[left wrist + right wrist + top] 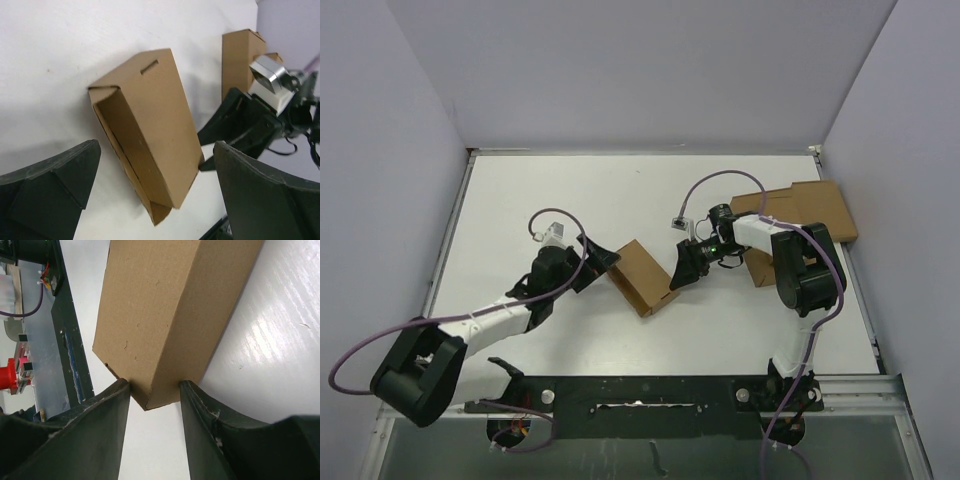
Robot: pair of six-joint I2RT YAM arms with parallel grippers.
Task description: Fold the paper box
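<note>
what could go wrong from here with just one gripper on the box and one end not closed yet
1. The right gripper pinches only an end corner of the paper box, so a push at the far end could pivot the box or slip it out of the grip.
2. The end facing the left gripper is not yet closed. That gripper is open and not touching the box, and closing on the hollow walls might crush them.

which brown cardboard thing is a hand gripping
The small narrow brown cardboard box mid-table, its end clamped by the right hand; the flat brown cardboard slab lies ungripped.
</note>
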